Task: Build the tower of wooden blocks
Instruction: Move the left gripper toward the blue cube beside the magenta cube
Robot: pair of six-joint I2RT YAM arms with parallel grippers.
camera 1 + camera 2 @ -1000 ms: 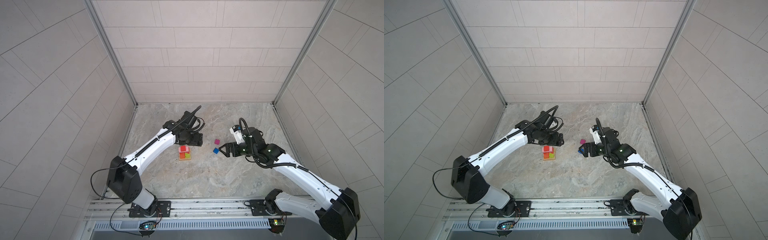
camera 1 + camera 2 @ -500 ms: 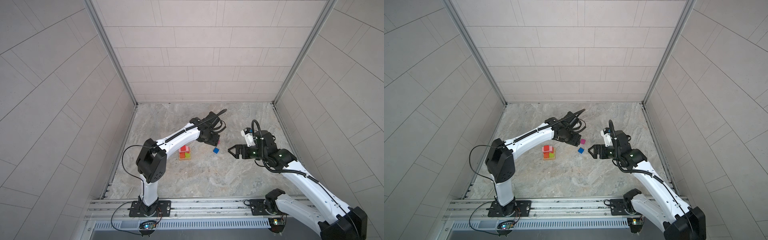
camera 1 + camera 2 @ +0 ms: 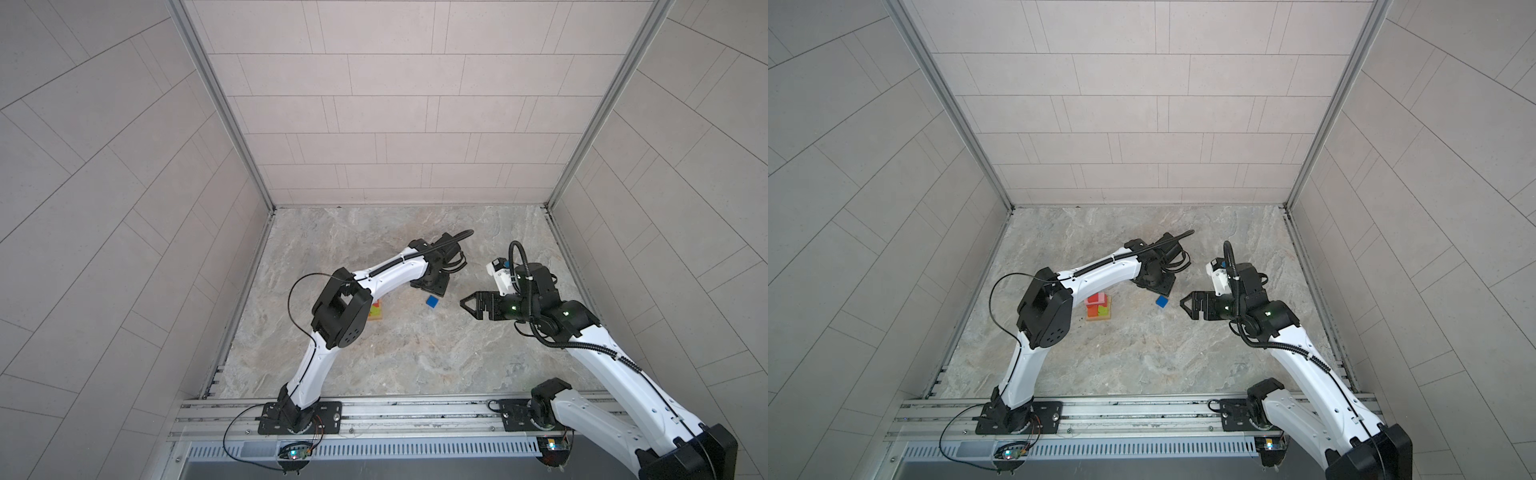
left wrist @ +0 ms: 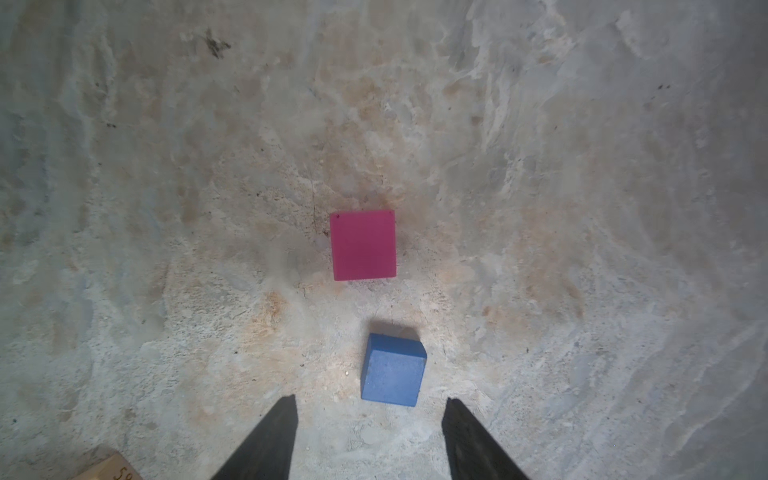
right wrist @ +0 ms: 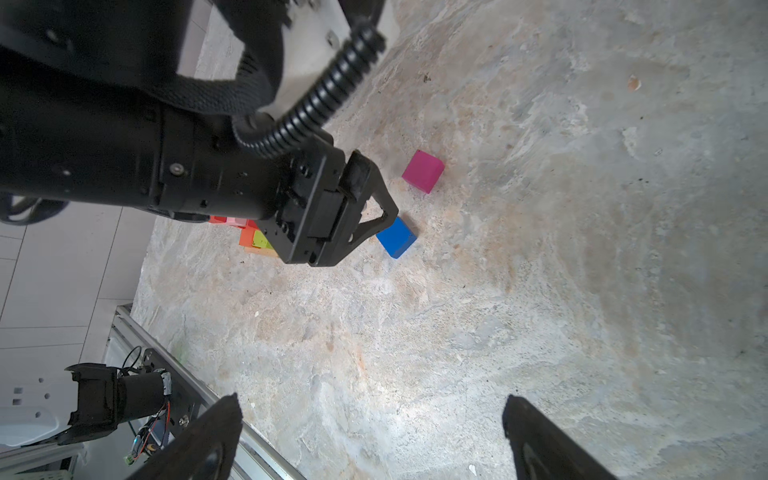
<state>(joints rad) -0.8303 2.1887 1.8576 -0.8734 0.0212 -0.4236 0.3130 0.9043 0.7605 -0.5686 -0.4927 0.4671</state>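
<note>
Marble surface [image 3: 395,353] is holding the blocks; right claw [image 5: 370,401] is hanging wide open, left claw [image 4: 370,399] is hovering open too, both gripping nothing. Meanwhile the tower [image 3: 1099,307] is standing left of the blue cube [image 4: 392,370] lying by the left claw's tips, magenta cube [image 4: 363,245] just beyond.

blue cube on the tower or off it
Off: the blue cube sits flat on the table, apart from the tower, with nothing gripping it.
</note>
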